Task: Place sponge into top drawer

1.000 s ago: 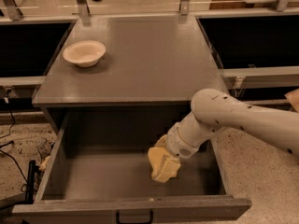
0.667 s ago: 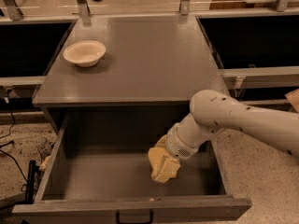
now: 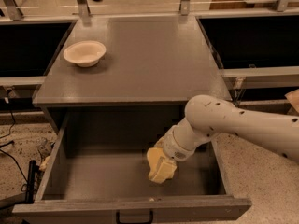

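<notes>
The top drawer (image 3: 70,208) is pulled fully out of the grey cabinet, its flat front panel nearest the camera with a small black handle (image 3: 134,217) at the centre; the inside is dark grey-brown, wide and shallow. The white arm (image 3: 243,125) comes in from the right and bends down over the drawer's right half; the gripper (image 3: 159,160) at its end is inside the drawer, right of centre and nearer the front than the back. It is clamped on the sponge (image 3: 163,172), holding it by its upper part. The sponge is a small pale yellow soft block, lighter than the drawer around it, with curved, uneven edges; it hangs tilted from the gripper with its lower corner pointing toward the drawer floor; whether that corner touches the floor cannot be told. Its colour is close to that of the gripper's cream tip, so the line between the two is hard to make out. A cream round bowl (image 3: 84,53) sits on the cabinet top (image 3: 154,64) at the back left, well apart from the drawer's contents.
</notes>
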